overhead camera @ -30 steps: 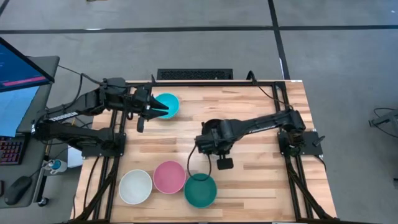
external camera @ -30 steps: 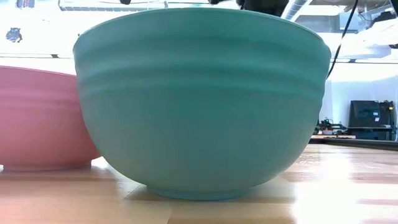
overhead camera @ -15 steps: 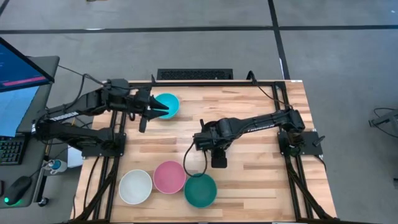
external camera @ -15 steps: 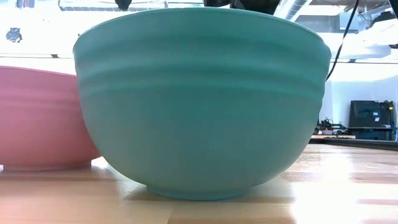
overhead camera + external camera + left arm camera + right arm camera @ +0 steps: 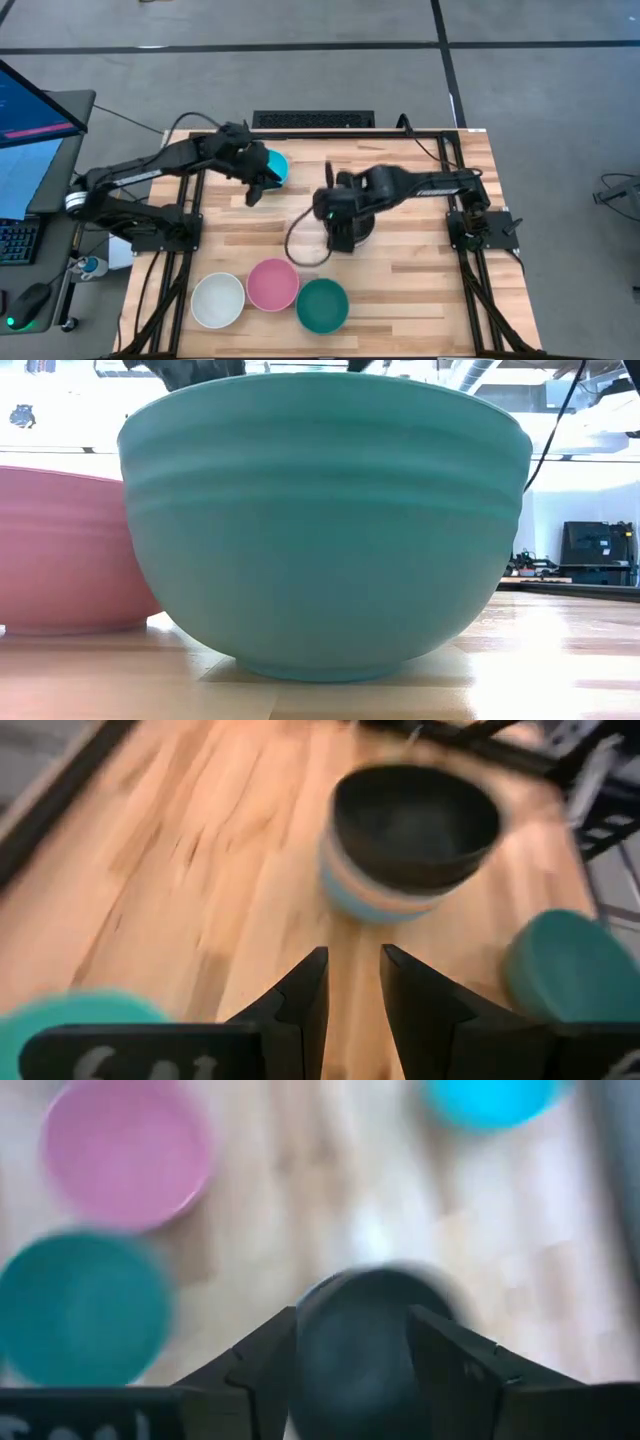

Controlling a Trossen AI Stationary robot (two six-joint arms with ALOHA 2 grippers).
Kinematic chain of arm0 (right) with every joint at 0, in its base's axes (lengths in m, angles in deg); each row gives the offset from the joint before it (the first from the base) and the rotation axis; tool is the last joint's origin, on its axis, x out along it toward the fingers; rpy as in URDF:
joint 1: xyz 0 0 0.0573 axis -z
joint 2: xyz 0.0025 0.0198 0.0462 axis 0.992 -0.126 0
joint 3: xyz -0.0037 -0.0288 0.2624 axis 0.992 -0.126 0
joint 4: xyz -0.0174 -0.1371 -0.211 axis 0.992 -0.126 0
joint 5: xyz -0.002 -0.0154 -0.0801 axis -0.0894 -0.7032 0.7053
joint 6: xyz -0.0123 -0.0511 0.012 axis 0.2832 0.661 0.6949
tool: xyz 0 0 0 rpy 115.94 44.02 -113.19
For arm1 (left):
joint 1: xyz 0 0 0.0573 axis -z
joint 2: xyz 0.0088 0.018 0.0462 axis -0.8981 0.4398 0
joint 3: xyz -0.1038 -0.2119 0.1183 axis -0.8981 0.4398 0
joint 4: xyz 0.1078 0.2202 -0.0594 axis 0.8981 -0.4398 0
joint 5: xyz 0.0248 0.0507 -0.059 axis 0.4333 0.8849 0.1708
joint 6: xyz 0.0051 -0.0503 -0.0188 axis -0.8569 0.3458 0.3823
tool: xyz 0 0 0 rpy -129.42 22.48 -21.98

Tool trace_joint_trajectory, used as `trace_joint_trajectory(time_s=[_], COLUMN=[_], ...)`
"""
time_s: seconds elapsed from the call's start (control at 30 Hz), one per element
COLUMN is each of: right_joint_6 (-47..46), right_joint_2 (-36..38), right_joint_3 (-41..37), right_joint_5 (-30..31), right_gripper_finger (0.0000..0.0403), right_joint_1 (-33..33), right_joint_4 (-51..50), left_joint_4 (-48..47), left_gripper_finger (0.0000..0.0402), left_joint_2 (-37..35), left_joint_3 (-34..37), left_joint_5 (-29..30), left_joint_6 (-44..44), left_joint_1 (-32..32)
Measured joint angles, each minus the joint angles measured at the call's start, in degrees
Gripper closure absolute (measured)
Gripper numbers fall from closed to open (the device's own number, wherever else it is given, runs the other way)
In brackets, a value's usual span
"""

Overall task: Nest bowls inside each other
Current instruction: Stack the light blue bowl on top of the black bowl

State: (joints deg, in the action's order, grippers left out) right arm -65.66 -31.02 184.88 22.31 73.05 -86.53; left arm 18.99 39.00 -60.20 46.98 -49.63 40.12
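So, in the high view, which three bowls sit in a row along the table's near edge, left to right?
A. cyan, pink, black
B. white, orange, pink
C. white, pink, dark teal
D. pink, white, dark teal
C: the white bowl sits leftmost, the pink bowl beside it in the middle, and the dark teal bowl on the right.

A wooden table (image 5: pixel 420 280) carries white (image 5: pixel 218 300), pink (image 5: pixel 272 284), teal (image 5: pixel 322 306) and cyan (image 5: pixel 276 166) bowls.
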Motion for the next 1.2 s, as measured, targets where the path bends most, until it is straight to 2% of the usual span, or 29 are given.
trace_joint_trajectory(time_s=[0.07,0.13,0.2,0.53,0.73,1.2], right_joint_6=[0.6,0.9,0.9,1.3,3.8,4.3], right_joint_2=[0.0,1.5,2.9,3.6,3.6,3.6], right_joint_3=[3.2,2.5,1.8,1.8,1.8,1.8], right_joint_5=[4.7,8.4,9.4,8.5,7.9,6.9], right_gripper_finger=[0.0199,0.0202,0.0204,0.0202,0.0205,0.0207], right_joint_1=[1.0,2.3,3.8,9.6,9.9,9.9], right_joint_4=[0.0,3.8,7.1,21.2,21.7,22.9], left_joint_4=[-0.9,-2.0,-3.2,-5.3,-4.6,-1.3], left_gripper_finger=[0.0318,0.0318,0.0318,0.0318,0.0324,0.0356], left_joint_2=[2.5,4.6,6.5,18.4,23.1,27.0], left_joint_3=[0.1,0.1,0.1,0.1,0.1,0.1], left_joint_5=[0.0,-0.1,-0.1,2.2,9.1,12.2], left_joint_6=[0.0,0.0,0.4,3.0,4.0,5.8], left_joint_1=[-1.8,-3.9,-5.8,-7.1,-6.4,-6.6])
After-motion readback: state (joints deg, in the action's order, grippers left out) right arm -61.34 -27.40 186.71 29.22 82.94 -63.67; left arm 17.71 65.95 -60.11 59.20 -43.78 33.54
